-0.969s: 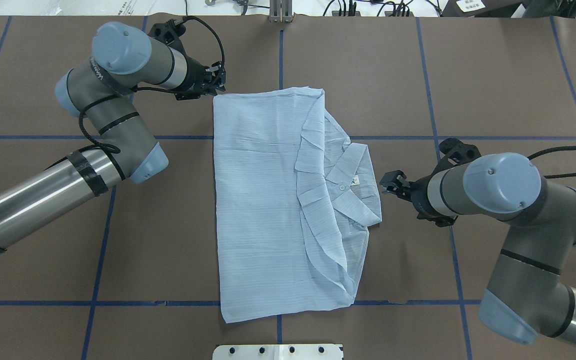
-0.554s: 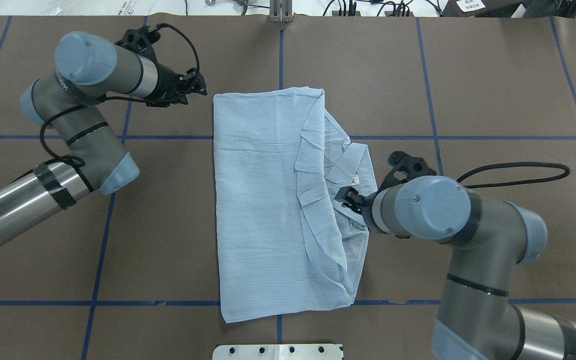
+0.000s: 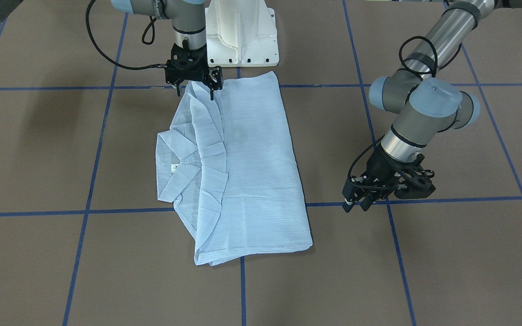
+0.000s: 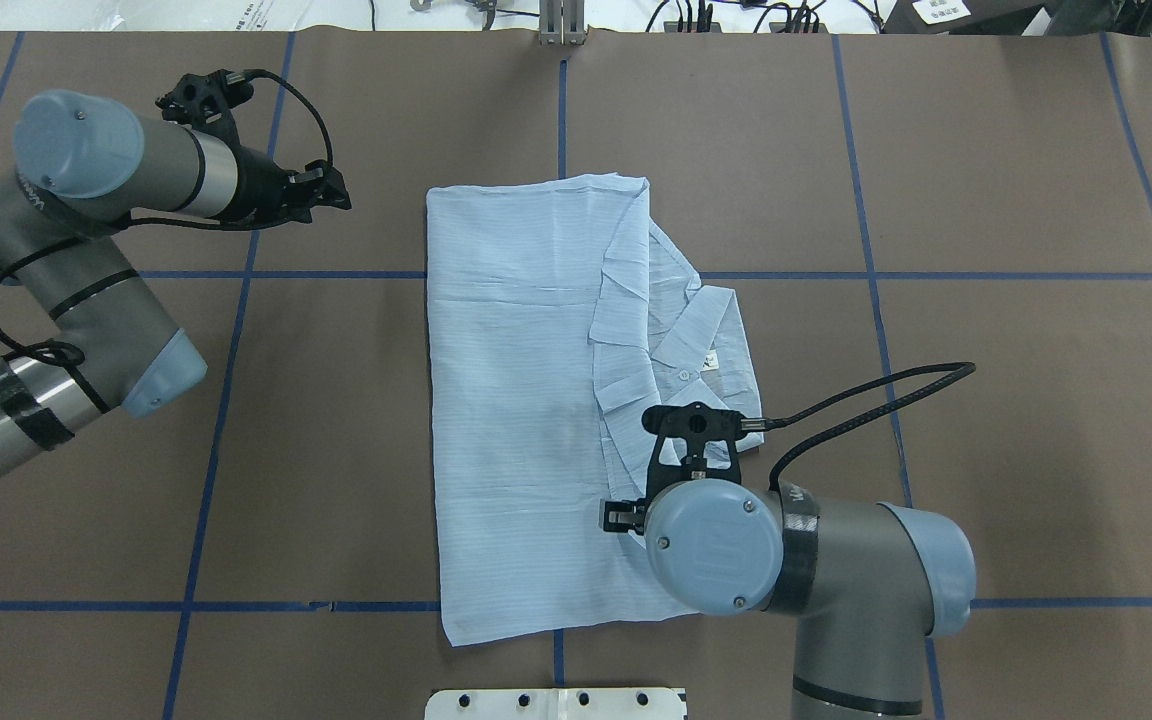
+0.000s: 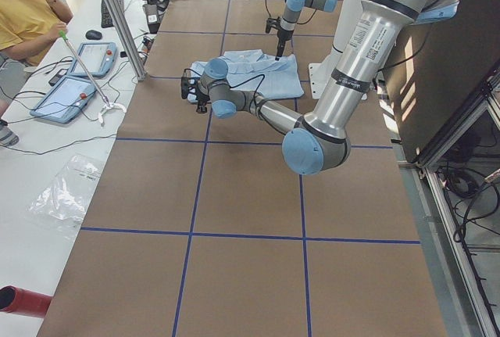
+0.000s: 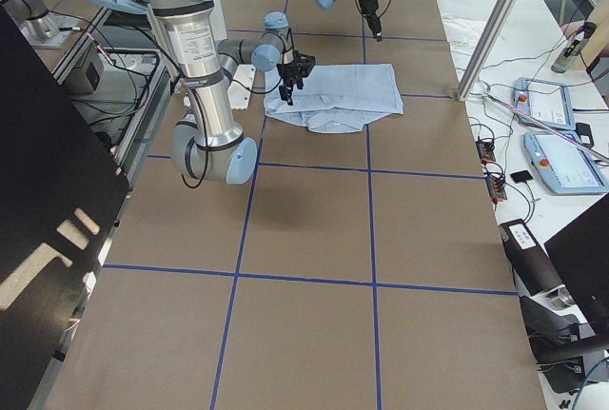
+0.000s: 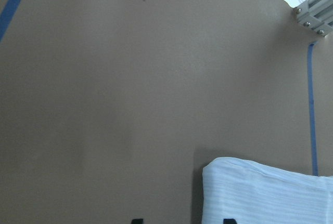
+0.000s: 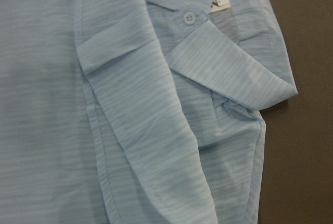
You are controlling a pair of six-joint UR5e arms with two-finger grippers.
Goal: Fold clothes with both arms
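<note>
The light-blue striped shirt (image 4: 516, 400) lies folded into a tall rectangle at the table's middle, collar (image 4: 711, 330) and a white button (image 8: 188, 17) on its right side. My right gripper (image 3: 195, 93) points straight down over the shirt's corner nearest the robot base, fingers apart with nothing between them; in the overhead view the wrist (image 4: 711, 545) hides it. The right wrist view is filled by the shirt (image 8: 130, 109). My left gripper (image 4: 336, 190) hangs open over bare table, well left of the shirt's far corner (image 7: 265, 193).
The white pedestal base (image 3: 243, 36) stands just behind the shirt. Blue tape lines (image 4: 236, 272) grid the brown table. An aluminium post (image 4: 561, 25) rises at the far edge. A person (image 5: 27, 16) and tablets (image 5: 74, 91) are at a side bench.
The right arm swung from beside the collar to over the shirt's near-robot corner, gripper now pointing down. The left arm drew back leftward, away from the shirt's far corner.
</note>
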